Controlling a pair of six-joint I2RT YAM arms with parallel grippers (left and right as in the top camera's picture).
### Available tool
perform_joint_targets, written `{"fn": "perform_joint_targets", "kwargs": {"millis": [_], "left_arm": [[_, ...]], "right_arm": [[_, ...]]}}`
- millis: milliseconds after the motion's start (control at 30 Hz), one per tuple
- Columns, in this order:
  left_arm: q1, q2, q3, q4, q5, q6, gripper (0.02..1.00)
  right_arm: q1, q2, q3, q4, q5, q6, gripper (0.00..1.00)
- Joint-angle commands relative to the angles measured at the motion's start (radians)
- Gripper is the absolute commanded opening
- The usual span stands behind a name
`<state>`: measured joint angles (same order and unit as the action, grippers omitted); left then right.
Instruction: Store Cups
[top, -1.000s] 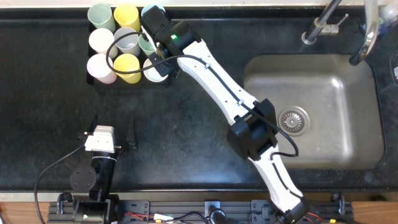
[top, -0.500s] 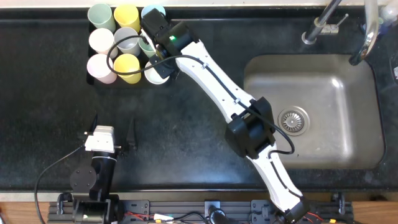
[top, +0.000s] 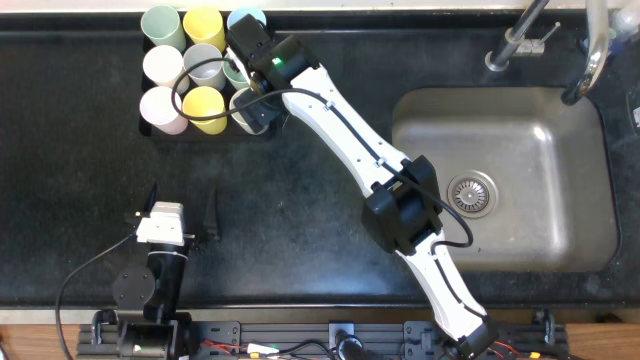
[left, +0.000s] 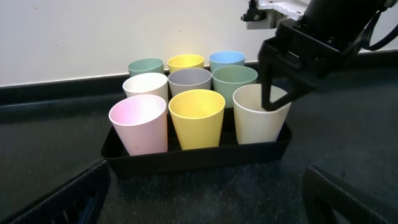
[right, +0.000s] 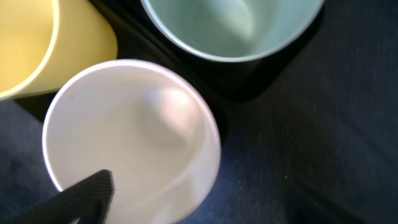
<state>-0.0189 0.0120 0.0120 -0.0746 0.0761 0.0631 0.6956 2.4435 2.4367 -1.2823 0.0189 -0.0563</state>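
You had the right gripper reached across to the black tray at the back of the dark counter, poised at the cream cup in the tray's front corner nearest the sink. Its fingers were spread apart and not clamped on anything. One finger hung inside the cup's mouth and the other sat outside its wall. The cup itself stood upright in the tray.

Your tray held nine cups in three rows of three, all upright. Beside the cream one in the front row were a yellow cup and a pink cup. The middle row had a white cup, a grey cup and a pale green cup. At the back stood another green cup, another yellow cup and a blue cup.

Your left gripper rested low over the counter, well apart from the tray, with its fingers wide open and nothing between them.
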Motion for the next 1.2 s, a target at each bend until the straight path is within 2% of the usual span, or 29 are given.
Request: {"fn": "perform_joint_targets", "kwargs": {"millis": [33, 333, 467, 567, 700, 733, 800, 933, 1067, 1200], "left_arm": [[0.005, -0.009, -0.004, 0.002, 0.013, 0.016, 0.996], [0.005, -0.009, -0.004, 0.002, 0.013, 0.016, 0.998], [0.005, -0.009, -0.004, 0.002, 0.013, 0.016, 0.998], [0.005, -0.009, -0.004, 0.002, 0.013, 0.016, 0.998], [0.005, -0.009, -0.004, 0.002, 0.013, 0.016, 0.998], [0.005, -0.009, -0.004, 0.002, 0.013, 0.016, 0.998], [0.005, -0.009, -0.004, 0.002, 0.013, 0.016, 0.998], [0.005, -0.009, -0.004, 0.002, 0.013, 0.016, 0.998], [0.005, -0.009, -0.004, 0.002, 0.013, 0.016, 1.0], [0.005, -0.009, -0.004, 0.002, 0.013, 0.016, 1.0]], "right_arm": [[0.002, -0.005, 0.034, 0.018, 0.039, -0.003, 0.998], [-0.061, -0.159, 0.036, 0.169, 0.232, 0.013, 0.998], [-0.112, -0.289, 0.036, 0.165, 0.311, 0.047, 0.998], [-0.188, -0.411, 0.036, 0.042, 0.303, 0.164, 0.998], [-0.335, -0.512, 0.035, -0.219, 0.23, 0.282, 0.998], [-0.373, -0.531, 0.031, -0.277, 0.233, 0.288, 0.998], [-0.432, -0.577, -0.002, -0.327, 0.303, 0.289, 0.998], [-0.535, -0.772, -0.267, -0.315, 0.367, 0.329, 0.996], [-0.62, -1.074, -0.716, -0.217, 0.367, 0.379, 0.998], [-0.628, -1.416, -1.182, -0.031, 0.358, 0.49, 0.996]]}}
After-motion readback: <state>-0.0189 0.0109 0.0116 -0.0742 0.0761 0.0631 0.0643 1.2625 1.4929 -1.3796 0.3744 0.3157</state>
